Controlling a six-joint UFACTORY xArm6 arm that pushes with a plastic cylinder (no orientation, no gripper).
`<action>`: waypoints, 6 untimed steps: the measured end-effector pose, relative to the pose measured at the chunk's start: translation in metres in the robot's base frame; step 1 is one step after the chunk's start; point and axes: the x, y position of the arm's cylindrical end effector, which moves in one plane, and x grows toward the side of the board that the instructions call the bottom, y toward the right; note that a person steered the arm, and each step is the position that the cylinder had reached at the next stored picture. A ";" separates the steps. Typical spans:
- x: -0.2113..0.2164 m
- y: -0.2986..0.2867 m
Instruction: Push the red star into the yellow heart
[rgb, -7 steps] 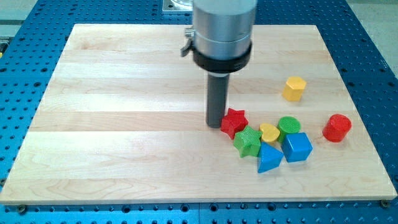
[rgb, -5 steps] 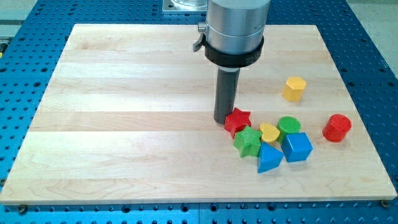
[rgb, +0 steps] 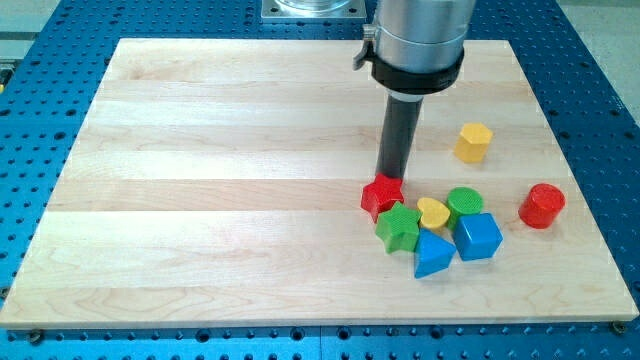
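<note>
The red star (rgb: 381, 196) lies right of the board's middle, touching the green star (rgb: 398, 228) below it. The yellow heart (rgb: 433, 213) sits just to the red star's lower right, a small gap apart, wedged between the green star and the green cylinder (rgb: 464, 202). My tip (rgb: 390, 178) stands right at the red star's upper edge, touching or nearly touching it, on the side towards the view's top.
A blue triangular block (rgb: 432, 255) and a blue cube (rgb: 478, 237) sit below the heart. A red cylinder (rgb: 542, 205) stands at the right, a yellow hexagonal block (rgb: 473, 142) above it. The wooden board (rgb: 200, 200) ends near the view's bottom.
My tip has moved from the red star's left side up and to the right, to its upper edge. The red star has shifted slightly to the right; the other blocks have not moved.
</note>
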 end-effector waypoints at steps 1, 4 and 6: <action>-0.001 0.020; -0.012 -0.079; 0.008 -0.043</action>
